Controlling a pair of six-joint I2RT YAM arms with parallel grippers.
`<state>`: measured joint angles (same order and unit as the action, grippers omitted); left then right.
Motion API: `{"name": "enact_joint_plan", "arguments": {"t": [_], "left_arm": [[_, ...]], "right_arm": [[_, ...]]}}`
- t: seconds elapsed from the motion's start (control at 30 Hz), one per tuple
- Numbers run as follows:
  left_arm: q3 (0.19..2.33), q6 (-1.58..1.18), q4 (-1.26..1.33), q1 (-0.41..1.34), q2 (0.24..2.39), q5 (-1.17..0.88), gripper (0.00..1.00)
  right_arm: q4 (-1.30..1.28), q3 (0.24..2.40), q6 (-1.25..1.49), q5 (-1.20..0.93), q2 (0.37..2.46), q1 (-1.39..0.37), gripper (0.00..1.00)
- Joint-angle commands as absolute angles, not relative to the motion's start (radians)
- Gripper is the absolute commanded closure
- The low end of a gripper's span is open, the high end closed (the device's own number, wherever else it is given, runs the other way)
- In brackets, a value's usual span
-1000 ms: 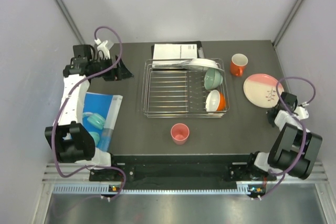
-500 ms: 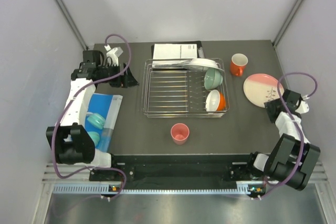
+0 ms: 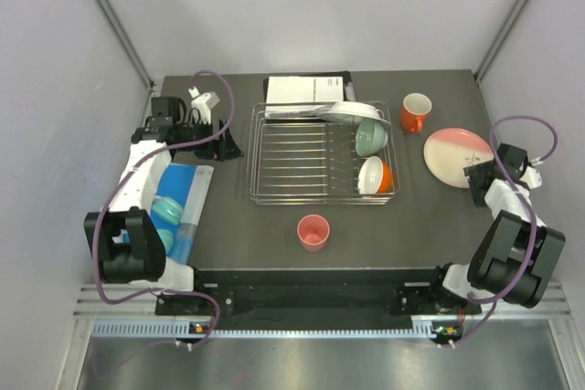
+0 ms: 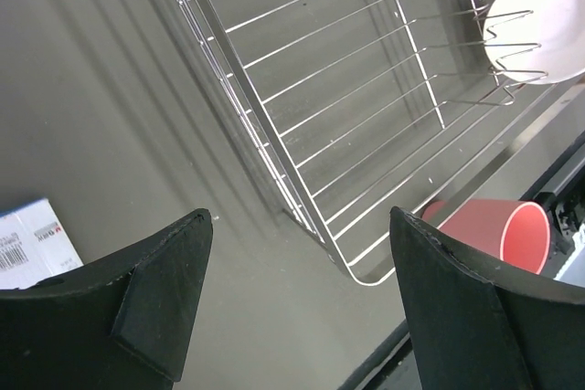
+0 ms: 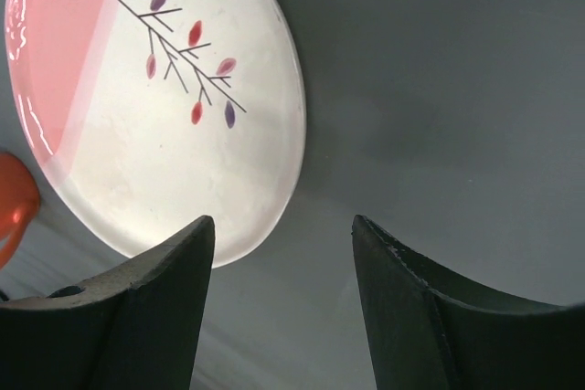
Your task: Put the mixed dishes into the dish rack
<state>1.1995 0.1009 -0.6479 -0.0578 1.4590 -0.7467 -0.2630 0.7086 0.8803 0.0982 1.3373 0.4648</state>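
The silver dish rack point(image 3: 274, 157) point(image 4: 302, 89) stands mid-table. In its right part sit a white plate point(image 3: 345, 112), a mint-green bowl point(image 3: 370, 138) and an orange bowl point(image 3: 376, 175) point(image 4: 539, 25). An orange mug point(image 3: 416, 112) point(image 5: 14, 207) and a pale pink plate point(image 3: 457, 156) point(image 5: 155, 107) rest on the table to the rack's right. A small pink cup point(image 3: 313, 232) point(image 4: 489, 230) stands in front of the rack. My left gripper point(image 3: 228, 143) point(image 4: 301, 215) hangs open and empty by the rack's left side. The right gripper point(image 3: 475, 175) point(image 5: 282, 219) is open at the pink plate's near right edge, holding nothing.
A white printed paper on a black board point(image 3: 309, 89) lies behind the rack. A blue sheet point(image 3: 187, 194) with small teal pieces point(image 3: 164, 210) lies at the left. Grey walls close in the table on three sides.
My left gripper has swung right, closer to the rack's left side. The right gripper has opened and moved up to the pink plate's edge.
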Motion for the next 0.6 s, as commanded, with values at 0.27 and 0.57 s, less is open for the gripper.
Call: {"name": "enact_joint_plan", "arguments": {"t": [0.27,0.57], "left_arm": [[1.198,0.118,-0.558,-0.094,1.514,-0.822,0.18],[1.173,0.091,-0.511,-0.112,1.523,-0.845,0.18]], "right_arm": [[-0.305,0.837,0.922,0.182,1.468,0.462,0.43],[-0.397,0.951,0.910,0.222,1.604,0.460,0.44]]}}
